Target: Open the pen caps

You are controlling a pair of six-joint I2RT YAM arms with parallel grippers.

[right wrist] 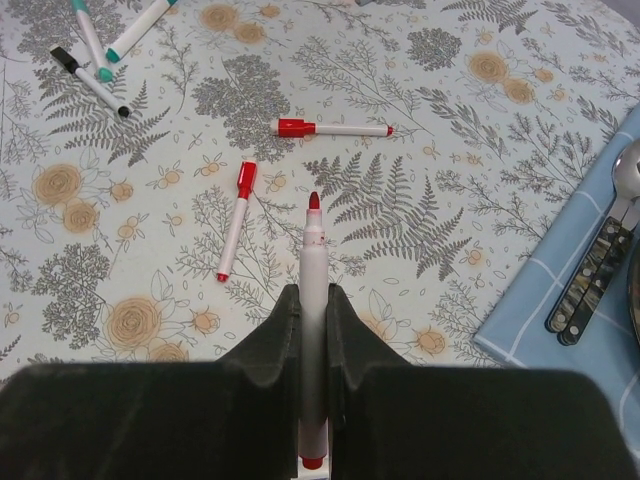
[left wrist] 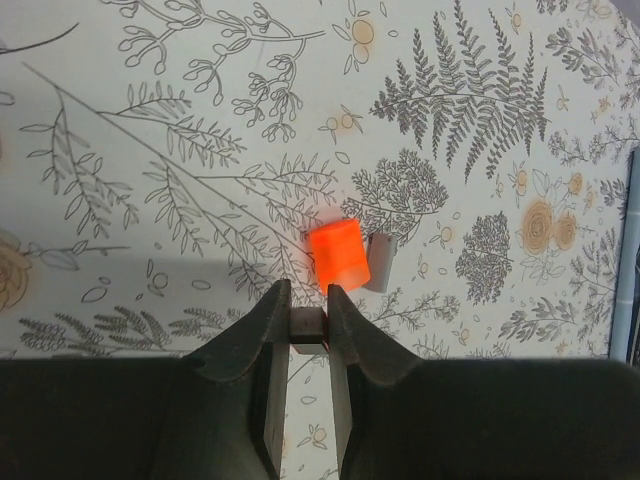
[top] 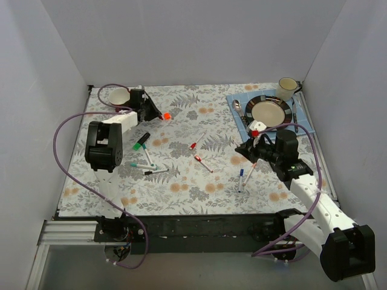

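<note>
My right gripper (right wrist: 313, 292) is shut on a white-barrelled pen (right wrist: 313, 250) whose bare red tip points ahead over the floral cloth. Two red-ended pens (right wrist: 330, 128) (right wrist: 235, 220) lie in front of it. My left gripper (left wrist: 308, 300) is shut on a small dark piece (left wrist: 310, 328) that I cannot identify. An orange cap (left wrist: 338, 255) sits just beyond its fingertips, and contact with the piece is unclear. From above, the left gripper (top: 152, 112) is at the back left beside the orange cap (top: 166, 115). The right gripper (top: 245, 148) is at mid right. A green-capped black marker (top: 142, 141) lies on the left.
Teal-ended pens (top: 145, 164) and a blue-ended pen (top: 242, 179) lie on the cloth. On a blue mat (top: 239, 98) at the back right stands a plate (top: 251, 112) with a spoon (right wrist: 625, 180) and knife (right wrist: 590, 285) beside it. A mug (top: 287, 89) stands behind. White walls enclose the table.
</note>
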